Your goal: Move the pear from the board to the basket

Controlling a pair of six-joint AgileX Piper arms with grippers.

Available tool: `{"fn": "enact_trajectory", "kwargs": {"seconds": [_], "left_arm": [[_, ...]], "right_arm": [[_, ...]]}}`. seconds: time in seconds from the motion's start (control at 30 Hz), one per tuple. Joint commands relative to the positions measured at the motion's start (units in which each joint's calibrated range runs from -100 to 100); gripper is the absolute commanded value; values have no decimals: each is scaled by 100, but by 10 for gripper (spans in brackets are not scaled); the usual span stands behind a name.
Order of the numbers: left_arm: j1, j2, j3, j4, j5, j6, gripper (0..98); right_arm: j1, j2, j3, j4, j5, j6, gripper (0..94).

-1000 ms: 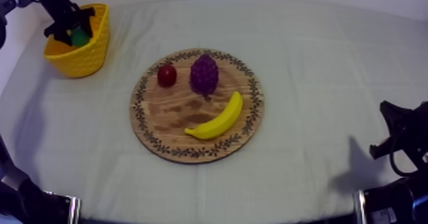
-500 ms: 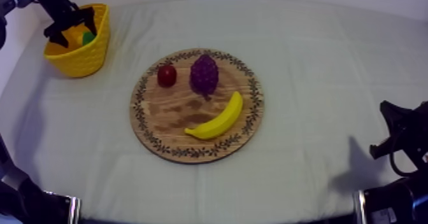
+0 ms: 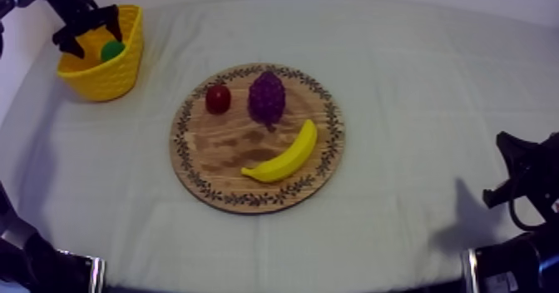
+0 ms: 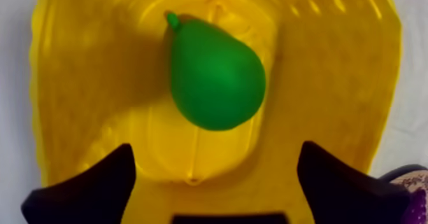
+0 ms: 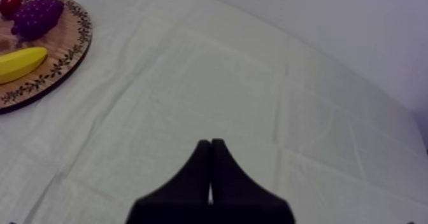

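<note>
The count is one of each thing: one round wooden board with a patterned rim (image 3: 218, 146), one woven-look yellow plastic basket (image 3: 104, 73), one green toy pear (image 4: 215, 74), one yellow toy banana (image 3: 283, 155), one purple bunch of grapes (image 3: 266, 97) and one small red fruit (image 3: 218, 98), with two black grippers over one grey-white cloth (image 3: 399, 80). The pear lies in the yellow basket at the far left corner of the table, well apart from the board, which carries the other three fruits. The left gripper (image 3: 87, 37) hangs over the basket's mouth with its two fingers spread wide and nothing between them, clear of the pear. The right gripper (image 5: 210, 144) rests low at its own side above bare cloth, its fingers pressed together into a narrow wedge. From above, the pear is a small green patch (image 3: 112, 50) just inside the basket's rim; the left wrist view looks straight down into the basket and shows the pear on its side on the basket floor, stem end towards one wall, touched by neither finger. The right wrist view takes in the near edge of the board (image 5: 57, 74) with the banana (image 5: 19, 64), grapes (image 5: 37, 16) and red fruit (image 5: 9, 4) from the side, while the top view gives their whole layout: red fruit beside the grapes, banana curved below them.
</note>
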Motion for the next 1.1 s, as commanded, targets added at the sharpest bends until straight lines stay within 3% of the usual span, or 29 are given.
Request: {"fn": "enact_trajectory", "kwargs": {"seconds": [0.0, 0.27, 1.07], "left_arm": [[-1, -120, -2, 25, 28, -13, 957], [-29, -704, 153, 109, 209, -69, 957], [84, -2845, 1720, 118, 430, -81, 944]], "right_arm": [[0, -3, -2, 1, 2, 1, 2], [0, -3, -2, 1, 2, 1, 2], [0, -3, -2, 1, 2, 1, 2]]}}
